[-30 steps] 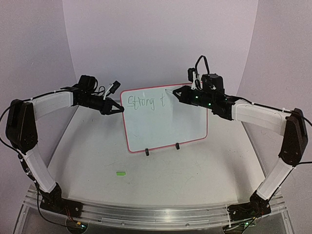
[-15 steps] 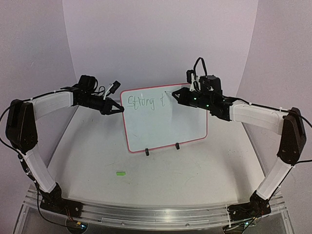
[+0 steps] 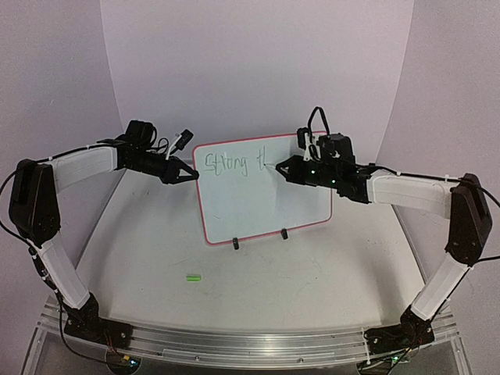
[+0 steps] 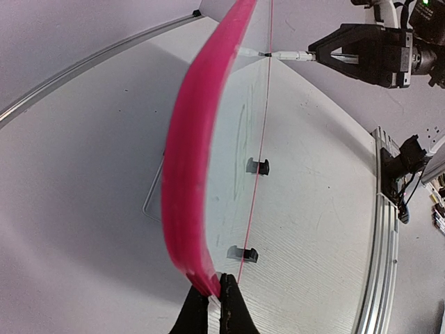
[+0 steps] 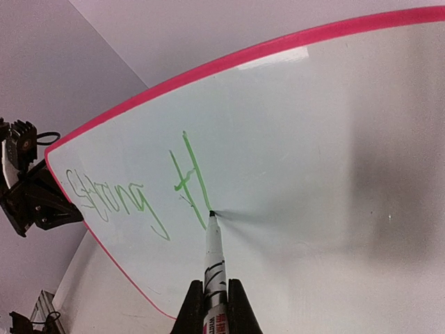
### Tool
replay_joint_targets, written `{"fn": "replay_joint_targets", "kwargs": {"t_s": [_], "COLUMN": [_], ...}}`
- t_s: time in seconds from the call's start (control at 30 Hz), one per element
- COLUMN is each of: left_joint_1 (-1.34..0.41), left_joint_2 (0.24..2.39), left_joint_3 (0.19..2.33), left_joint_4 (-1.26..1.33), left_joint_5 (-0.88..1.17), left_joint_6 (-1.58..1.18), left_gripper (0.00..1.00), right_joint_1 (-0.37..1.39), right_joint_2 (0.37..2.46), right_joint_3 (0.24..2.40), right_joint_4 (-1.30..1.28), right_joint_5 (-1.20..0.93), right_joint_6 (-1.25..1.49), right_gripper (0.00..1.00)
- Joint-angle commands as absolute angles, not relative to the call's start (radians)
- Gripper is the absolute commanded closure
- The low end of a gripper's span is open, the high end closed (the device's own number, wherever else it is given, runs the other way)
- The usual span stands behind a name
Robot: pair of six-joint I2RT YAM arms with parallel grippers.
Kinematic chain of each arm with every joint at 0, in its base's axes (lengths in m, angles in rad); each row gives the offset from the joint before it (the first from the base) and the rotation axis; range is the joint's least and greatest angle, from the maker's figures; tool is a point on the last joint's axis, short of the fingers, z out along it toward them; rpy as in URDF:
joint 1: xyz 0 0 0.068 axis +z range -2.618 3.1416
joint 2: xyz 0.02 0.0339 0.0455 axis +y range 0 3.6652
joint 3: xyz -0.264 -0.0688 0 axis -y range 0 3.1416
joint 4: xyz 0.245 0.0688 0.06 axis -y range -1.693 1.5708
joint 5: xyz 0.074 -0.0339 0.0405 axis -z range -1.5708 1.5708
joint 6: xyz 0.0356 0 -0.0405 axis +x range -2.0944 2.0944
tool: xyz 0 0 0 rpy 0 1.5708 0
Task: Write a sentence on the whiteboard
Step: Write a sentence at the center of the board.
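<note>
The whiteboard [image 3: 262, 195], white with a pink-red frame, stands upright on two black clip feet [image 3: 236, 244] at the table's middle. Green writing [image 3: 228, 163] runs along its top. My left gripper [image 3: 190, 176] is shut on the board's left edge; the left wrist view shows the pink frame [image 4: 191, 174] pinched between the fingers at the gripper [image 4: 215, 292]. My right gripper [image 3: 283, 166] is shut on a white marker [image 5: 213, 261]. The marker's tip touches the board [image 5: 334, 174] at the foot of a fresh green stroke [image 5: 197, 174].
A small green marker cap [image 3: 193, 276] lies on the table in front of the board, left of centre. An aluminium rail [image 3: 250, 340] runs along the near edge. Curved purple walls close in behind and at both sides.
My right gripper has moved down the board with the marker, drawing a new vertical green stroke right of the "t". The left gripper and the board have stayed put.
</note>
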State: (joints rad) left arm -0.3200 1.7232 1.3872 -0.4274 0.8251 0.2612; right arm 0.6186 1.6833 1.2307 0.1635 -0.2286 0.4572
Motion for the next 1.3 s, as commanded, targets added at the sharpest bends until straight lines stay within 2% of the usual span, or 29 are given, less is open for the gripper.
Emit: {"fn": "replay_joint_targets", "kwargs": {"t_s": [0.0, 0.5, 0.93, 1.27], "left_joint_1": [-0.345, -0.348, -0.349, -0.350], "left_joint_2": [1.718, 1.715, 1.714, 1.716], "left_joint_3": [1.379, 1.379, 1.378, 1.378], "left_joint_4": [-0.497, -0.500, -0.501, -0.500], "left_joint_5": [0.750, 0.746, 0.745, 0.744], "left_joint_6": [0.338, 0.340, 0.340, 0.340], "left_gripper": [1.00, 1.00, 1.00, 1.00], "right_joint_1": [0.614, 0.614, 0.615, 0.614], "right_joint_2": [1.648, 1.643, 1.625, 1.628], "right_joint_3": [1.222, 1.230, 1.199, 1.182], "right_joint_4": [0.161, 0.274, 0.271, 0.235], "right_joint_5": [-0.199, -0.187, -0.107, -0.129], "right_joint_6": [0.468, 0.535, 0.543, 0.532], "right_gripper": [1.00, 1.00, 1.00, 1.00]}}
